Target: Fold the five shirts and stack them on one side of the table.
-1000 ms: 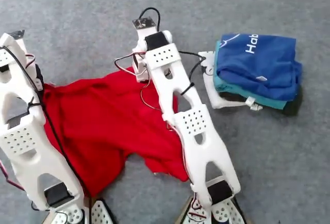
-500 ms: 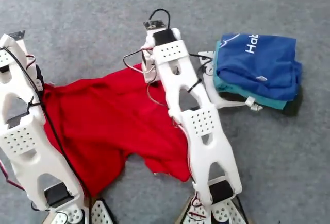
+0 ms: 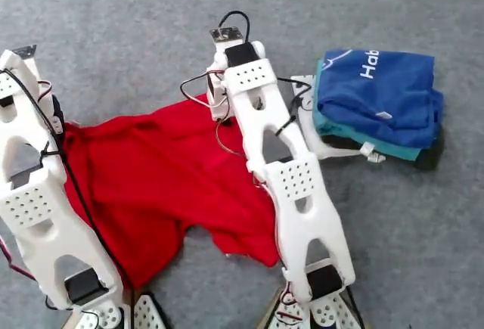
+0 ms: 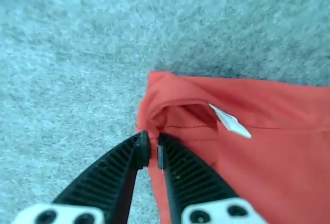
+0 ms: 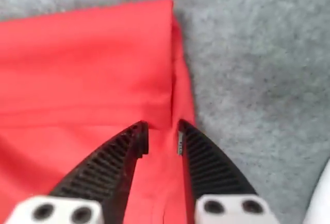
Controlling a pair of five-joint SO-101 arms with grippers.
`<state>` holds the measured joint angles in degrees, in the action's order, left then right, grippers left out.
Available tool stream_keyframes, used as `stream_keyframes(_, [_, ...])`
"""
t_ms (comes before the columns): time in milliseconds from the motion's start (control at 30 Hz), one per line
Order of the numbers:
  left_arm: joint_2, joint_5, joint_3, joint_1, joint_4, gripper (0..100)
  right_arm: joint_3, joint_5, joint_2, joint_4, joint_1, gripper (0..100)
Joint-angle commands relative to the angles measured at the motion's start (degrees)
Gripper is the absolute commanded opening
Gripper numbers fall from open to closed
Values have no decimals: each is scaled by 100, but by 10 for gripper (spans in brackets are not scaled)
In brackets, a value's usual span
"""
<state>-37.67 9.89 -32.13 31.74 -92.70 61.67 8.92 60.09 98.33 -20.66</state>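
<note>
A grey tabletop (image 3: 113, 34) carries a rumpled red shirt (image 3: 151, 178) spread mid-left, and a folded stack (image 3: 378, 98) toward the right edge. The left claw (image 4: 153, 149) pinches the shirt's hem corner. The right claw (image 5: 161, 134) is still part open at a fold.

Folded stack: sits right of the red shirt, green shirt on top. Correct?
Not quite. The folded stack does sit right of the red shirt, but the one on top is a blue shirt, not green. The high view shows it.
</note>
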Motion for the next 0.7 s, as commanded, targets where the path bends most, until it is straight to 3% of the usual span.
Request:
stream_keyframes(0, [123,-44,-48,-13,26,29,4,9,-347,-79,-53,106])
stream_keyframes(667, [123,-26,-48,-13,53,29,945,9,101,62,-158,106])
